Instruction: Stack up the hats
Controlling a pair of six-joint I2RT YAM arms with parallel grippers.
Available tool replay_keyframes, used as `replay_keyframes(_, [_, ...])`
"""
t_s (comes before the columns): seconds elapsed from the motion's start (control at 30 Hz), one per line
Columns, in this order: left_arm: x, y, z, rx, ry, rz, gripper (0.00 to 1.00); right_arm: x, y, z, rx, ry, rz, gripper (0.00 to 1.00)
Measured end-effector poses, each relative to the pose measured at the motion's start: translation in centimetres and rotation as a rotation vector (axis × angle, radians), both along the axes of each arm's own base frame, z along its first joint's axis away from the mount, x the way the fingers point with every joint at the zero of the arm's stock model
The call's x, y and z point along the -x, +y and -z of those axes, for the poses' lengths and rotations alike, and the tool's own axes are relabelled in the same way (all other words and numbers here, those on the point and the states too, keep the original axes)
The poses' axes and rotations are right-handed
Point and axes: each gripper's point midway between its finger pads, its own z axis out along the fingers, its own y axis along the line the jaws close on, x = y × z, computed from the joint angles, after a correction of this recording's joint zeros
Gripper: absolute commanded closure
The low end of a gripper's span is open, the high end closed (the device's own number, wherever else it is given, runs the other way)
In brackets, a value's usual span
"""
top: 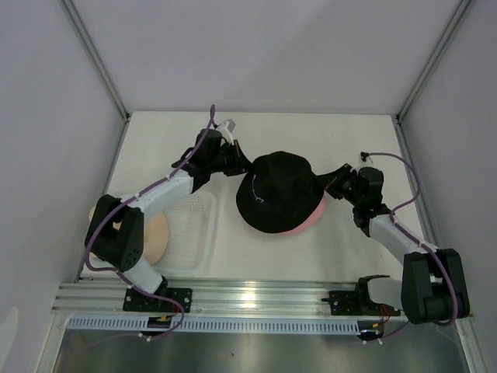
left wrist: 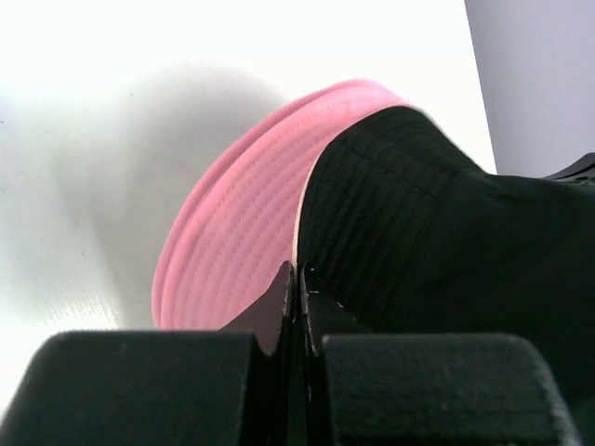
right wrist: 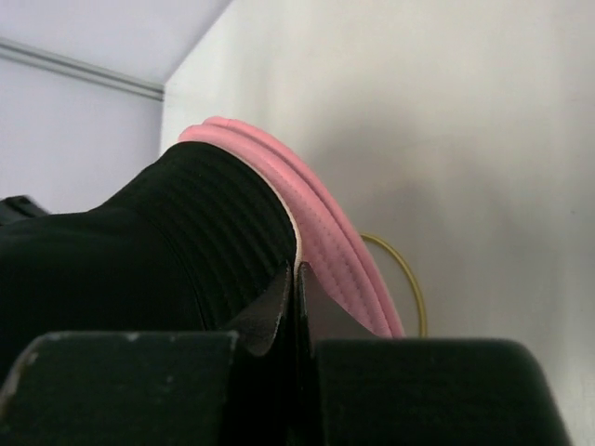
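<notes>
A black hat [top: 278, 190] with small white script lies over pink hats [top: 309, 221] at the table's middle; only a pink brim shows under its near right edge. My left gripper [top: 242, 165] is shut on the black hat's far left brim. In the left wrist view the shut fingertips [left wrist: 299, 277] pinch the edge where the black hat [left wrist: 437, 242] meets the pink brim [left wrist: 242, 223]. My right gripper [top: 326, 186] is shut on the black hat's right brim. The right wrist view shows its gripper [right wrist: 296, 271] at the edge between the black hat [right wrist: 167, 242] and two pink brims [right wrist: 325, 232].
A beige hat [top: 157, 237] lies at the near left, partly under the left arm, beside a clear shallow plastic tray [top: 194, 229]. A thin yellow loop [right wrist: 409, 279] lies on the table behind the pink brims. Grey walls enclose the table on three sides.
</notes>
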Motion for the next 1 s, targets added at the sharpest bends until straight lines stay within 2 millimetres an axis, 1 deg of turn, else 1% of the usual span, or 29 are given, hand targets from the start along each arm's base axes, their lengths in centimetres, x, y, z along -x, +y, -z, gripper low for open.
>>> replay_keyframes(0.17, [-0.3,0.3,0.6,-0.008,-0.003,-0.027,0.99,-0.2,-0.2,2.1,0.025,0.071,0.004,1.0])
replay_keyframes(0.27, [-0.2,0.4,1.0,-0.009,0.007,-0.035,0.98,0.0,-0.2,2.5,0.028,0.091,0.004,1.0])
replay_keyframes(0.3, [-0.2,0.4,1.1,-0.011,0.009,-0.037,0.88,0.1,-0.2,2.6,0.028,0.094,0.004,1.0])
replay_keyframes(0.4, [-0.2,1.0,1.5,-0.031,0.01,-0.062,0.67,0.8,-0.5,2.8,0.036,0.107,0.016,1.0])
replay_keyframes(0.43, [-0.1,1.4,1.7,-0.04,0.012,-0.074,0.56,1.1,-0.8,3.0,0.041,0.114,0.026,1.0])
replay_keyframes(0.47, [0.1,1.8,1.8,-0.045,0.017,-0.082,0.54,1.4,-1.0,3.1,0.046,0.121,0.037,1.0])
replay_keyframes(0.5, [0.5,2.2,1.7,-0.044,0.026,-0.092,0.35,1.6,-1.3,3.1,0.051,0.123,0.05,1.0])
replay_keyframes(0.53, [0.8,2.6,1.3,-0.043,0.027,-0.101,0.22,1.8,-1.5,3.0,0.053,0.125,0.058,1.0])
replay_keyframes(0.57, [0.9,3.1,0.6,-0.033,0.02,-0.113,0.14,1.9,-1.7,2.9,0.058,0.126,0.069,1.0])
replay_keyframes(0.6, [1.1,3.5,-0.4,-0.021,0.007,-0.125,0.04,2.1,-2.0,2.8,0.061,0.123,0.08,1.0])
replay_keyframes(0.67, [1.6,4.7,-3.0,0.029,-0.036,-0.166,0.02,2.7,-2.4,2.7,0.064,0.116,0.102,1.0])
replay_keyframes(0.77, [2.8,6.7,-6.6,0.119,-0.1,-0.226,0.04,3.6,-2.9,2.9,0.055,0.113,0.135,1.0])
replay_keyframes(0.8, [3.4,7.2,-7.9,0.167,-0.128,-0.244,0.07,4.0,-3.1,2.9,0.05,0.109,0.149,1.0])
replay_keyframes(0.87, [4.7,7.3,-8.8,0.241,-0.142,-0.246,0.1,4.4,-3.4,3.0,0.039,0.106,0.17,1.0])
replay_keyframes(0.9, [5.5,7.1,-8.9,0.276,-0.138,-0.24,0.13,4.6,-3.4,3.1,0.035,0.106,0.177,1.0])
replay_keyframes(0.93, [6.1,6.9,-8.6,0.309,-0.131,-0.235,0.15,4.7,-3.4,3.1,0.033,0.106,0.184,1.0])
replay_keyframes(1.0, [7.3,6.3,-7.0,0.355,-0.088,-0.23,0.2,4.9,-3.4,3.3,0.031,0.11,0.193,1.0])
